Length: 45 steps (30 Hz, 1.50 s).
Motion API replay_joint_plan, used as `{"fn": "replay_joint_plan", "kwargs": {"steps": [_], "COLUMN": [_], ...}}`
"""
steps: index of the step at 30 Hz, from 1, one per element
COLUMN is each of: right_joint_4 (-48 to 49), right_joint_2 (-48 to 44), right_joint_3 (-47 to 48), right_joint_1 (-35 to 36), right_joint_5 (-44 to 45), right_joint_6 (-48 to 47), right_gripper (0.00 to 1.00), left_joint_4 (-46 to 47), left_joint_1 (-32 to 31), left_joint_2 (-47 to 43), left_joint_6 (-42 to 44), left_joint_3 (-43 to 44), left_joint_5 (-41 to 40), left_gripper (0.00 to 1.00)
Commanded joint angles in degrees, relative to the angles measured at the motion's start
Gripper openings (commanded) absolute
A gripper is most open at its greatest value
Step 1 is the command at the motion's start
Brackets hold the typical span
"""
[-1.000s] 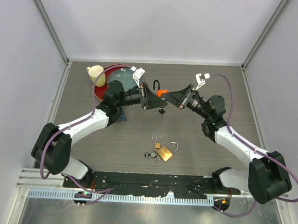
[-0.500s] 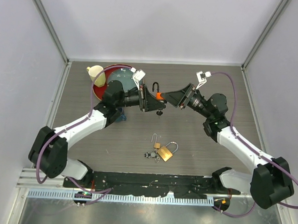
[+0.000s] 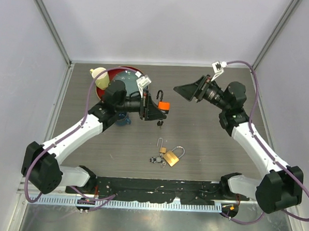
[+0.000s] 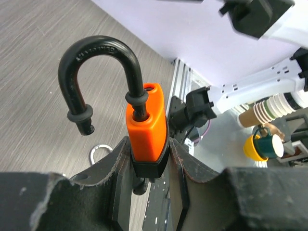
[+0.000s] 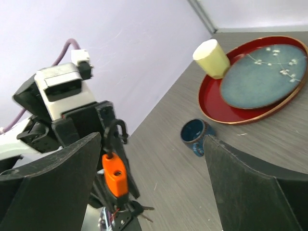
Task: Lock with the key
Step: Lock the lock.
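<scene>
An orange padlock (image 3: 164, 105) (image 4: 147, 125) (image 5: 114, 175) sits pinched by its body in my left gripper (image 3: 153, 111) (image 4: 149, 149), held above the table's middle. Its black shackle (image 4: 98, 53) (image 5: 113, 132) stands open, the free end out of its hole. A dark key (image 3: 160, 123) (image 5: 139, 209) sticks out under the lock body, with another hanging beside it. My right gripper (image 3: 176, 88) (image 5: 152, 137) hangs open to the right of the padlock, well apart from it, with nothing between its fingers.
A brass padlock (image 3: 172, 157) with loose keys lies near the front. At the back left stands a red tray (image 3: 105, 92) (image 5: 211, 113) with a blue plate and a yellow cup (image 3: 99, 75) (image 5: 211, 57). A blue mug (image 3: 122, 119) (image 5: 195, 134) sits under the left arm.
My right gripper has opened, let go at the padlock and drawn back up and to the right. The left gripper, still holding the padlock, has shifted slightly toward the front.
</scene>
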Motion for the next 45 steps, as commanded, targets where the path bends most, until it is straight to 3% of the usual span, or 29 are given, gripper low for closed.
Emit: {"fn": "replay_joint_plan", "kwargs": {"steps": [1,4,9,13,24,33,39,43,45], "right_joint_4": [-6.74,-13.31,-21.86,-24.07,-5.98,-6.58,-10.35,-12.82,-12.74], "right_joint_2": [2.05,4.08,7.33,5.58,6.63,6.28,4.96,3.47,2.59], "right_joint_3": [9.47,14.3,18.18,17.57,12.38,11.77,10.45,9.92,9.75], "right_joint_1": [0.69,3.15,7.29,7.29,7.55,11.77,12.03,12.12,12.12], "right_joint_5": [-9.43,-10.58,-8.92,-4.26,-19.72,-24.11,-25.44,-24.65,-24.04], "right_joint_6": [-6.05,-9.56,-14.32,-20.99,-11.25,-10.46,-12.38,-13.8,-13.71], "right_gripper": [0.9,0.86,0.76,0.8,0.83,0.81,0.69,0.47,0.44], "left_joint_4": [-17.06,-24.55,-28.98,-31.78,-34.96,-31.97,-30.65,-30.56,-30.56], "left_joint_1": [-0.19,-0.19,-0.36,-0.27,-0.27,-0.27,-0.27,-0.27,-0.27], "left_joint_2": [-3.09,-2.74,-2.48,-3.0,-5.02,-3.71,-3.71,-3.97,-4.14], "left_joint_6": [12.77,16.04,19.3,21.5,23.7,22.03,21.41,21.24,21.24], "left_joint_3": [6.88,9.26,10.68,11.29,11.73,11.64,11.21,11.12,10.94], "left_joint_5": [2.82,2.99,3.43,7.11,15.82,18.2,18.64,18.81,18.9], "left_gripper": [0.0,0.0,0.0,0.0,0.0,0.0,0.0,0.0,0.0]}}
